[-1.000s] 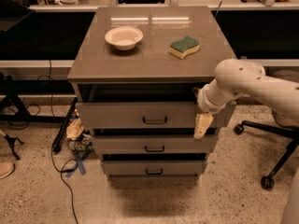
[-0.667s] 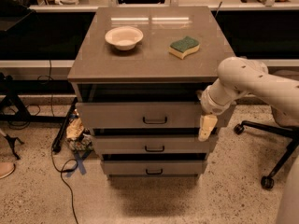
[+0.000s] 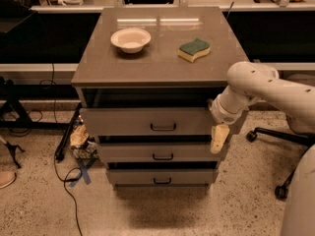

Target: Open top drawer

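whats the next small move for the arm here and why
Probably a short pull toward the camera. The end effector sits at the right end of the top drawer front, well right of its black handle, and the drawer is only partly out, a dark gap above it.

— Where does the one camera sit?
— High on the near side. It looks down and away at the cabinet (image 3: 92, 98), so the worktop (image 3: 147, 65) and all three drawer fronts (image 3: 128, 152) show together.
— How close?
— Middling. The whole cabinet fits, with floor (image 3: 162, 213) at the near edge and benches (image 3: 64, 8) along the far edge.
— And the robot?
— Its arm (image 3: 278, 90) is cut by the right edge. The hand (image 3: 220, 137) hangs right of centre, at the right end of the top drawer (image 3: 123, 122).
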`<move>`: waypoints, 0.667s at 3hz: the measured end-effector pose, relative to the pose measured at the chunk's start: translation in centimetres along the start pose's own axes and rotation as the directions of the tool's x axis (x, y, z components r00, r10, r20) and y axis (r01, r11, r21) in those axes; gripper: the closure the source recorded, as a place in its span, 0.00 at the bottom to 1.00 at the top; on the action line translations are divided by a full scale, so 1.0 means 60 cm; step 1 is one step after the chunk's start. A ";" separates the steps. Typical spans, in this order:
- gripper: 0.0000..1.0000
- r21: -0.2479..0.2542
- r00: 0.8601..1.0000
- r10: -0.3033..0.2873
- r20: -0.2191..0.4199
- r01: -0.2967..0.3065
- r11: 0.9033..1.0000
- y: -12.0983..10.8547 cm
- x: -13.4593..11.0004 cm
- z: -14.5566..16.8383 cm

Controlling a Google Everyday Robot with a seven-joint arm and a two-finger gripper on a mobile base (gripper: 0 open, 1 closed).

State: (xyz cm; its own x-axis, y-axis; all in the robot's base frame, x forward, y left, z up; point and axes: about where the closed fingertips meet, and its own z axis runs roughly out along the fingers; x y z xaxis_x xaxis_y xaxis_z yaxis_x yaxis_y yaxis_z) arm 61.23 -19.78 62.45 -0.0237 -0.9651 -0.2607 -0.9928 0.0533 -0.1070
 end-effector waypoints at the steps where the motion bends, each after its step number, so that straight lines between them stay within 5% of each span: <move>1: 0.00 0.000 1.000 0.000 0.000 0.000 1.000 -0.001 -0.002 -0.009; 2: 0.02 0.002 1.000 0.001 -0.001 -0.001 1.000 0.002 -0.003 -0.012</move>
State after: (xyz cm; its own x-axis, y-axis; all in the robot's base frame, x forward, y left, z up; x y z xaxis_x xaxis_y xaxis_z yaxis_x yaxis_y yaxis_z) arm 61.04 -19.80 63.15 -0.0246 -0.9652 -0.2602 -0.9926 0.0546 -0.1086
